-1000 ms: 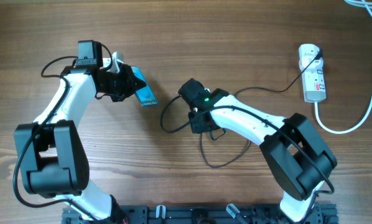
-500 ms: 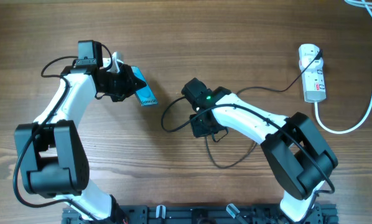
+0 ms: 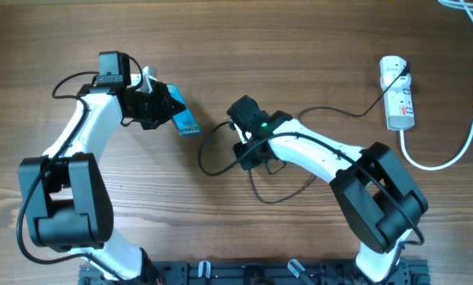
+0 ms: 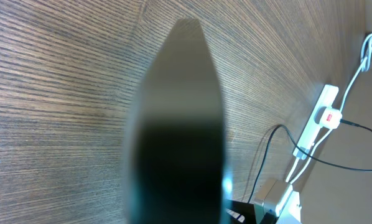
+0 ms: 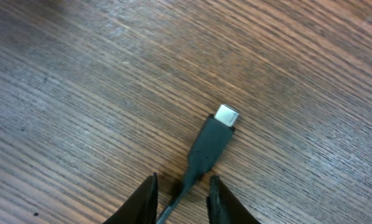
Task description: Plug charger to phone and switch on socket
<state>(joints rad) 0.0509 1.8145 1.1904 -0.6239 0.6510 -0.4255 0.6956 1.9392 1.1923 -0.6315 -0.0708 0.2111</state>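
Observation:
My left gripper (image 3: 160, 108) is shut on the phone (image 3: 183, 118) and holds it tilted above the table at the left. The left wrist view shows the phone (image 4: 173, 124) only as a dark blur with a teal edge, hiding the fingers. The charger (image 3: 331, 113) runs from the socket (image 3: 398, 93) at the right to loops mid-table. In the right wrist view its tiny silver-tipped connector (image 5: 226, 116) points away from my right gripper (image 5: 182, 200). The jaws stand narrowly apart astride the cable, with wood showing in the gap. The right gripper also shows in the overhead view (image 3: 247, 153).
The socket's thick white cord (image 3: 458, 150) curves along the right edge of the wooden table (image 3: 339, 47). Loose charger loops (image 3: 260, 194) lie under and beside the right arm. The socket also shows in the left wrist view (image 4: 325, 116).
The right gripper shifted down-right, then back up-left, and the cable loops beneath it changed shape. The left arm and phone have not moved.

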